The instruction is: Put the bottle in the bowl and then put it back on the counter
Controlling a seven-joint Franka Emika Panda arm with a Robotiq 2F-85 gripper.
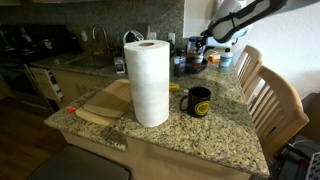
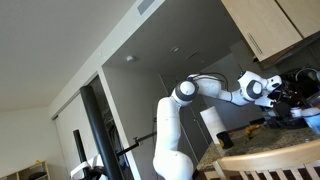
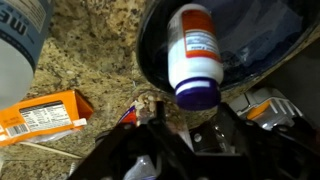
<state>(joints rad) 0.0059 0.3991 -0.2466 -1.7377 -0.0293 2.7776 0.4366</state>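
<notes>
**Wrist view.** The bottle is upright in the hollow of the bowl. Its label is facing the camera and its dark cap end is crossing the bowl's near rim.

The bottle's long axis is running straight away from the pincer, with the cap end nearest and the base pointing into the bowl. It is sitting directly ahead of the pincer, centred on its midline.

Whether the jaws are clamping the cap end or standing loose beside it cannot be told, as the contact is hiding in shadow. Nor is it clear whether the bottle is resting on the bowl's floor or hanging just above it.

The bowl is standing on the speckled granite bench, with an orange box lying to one side.

**Exterior view.** The arm is reaching down at the far end of the bench, beyond the paper-towel roll and the black mug.

**Judgement.** The bowl step is looking at or near completion. The return to the bench is depending on a grip across the cap end, square to that axis.
</notes>
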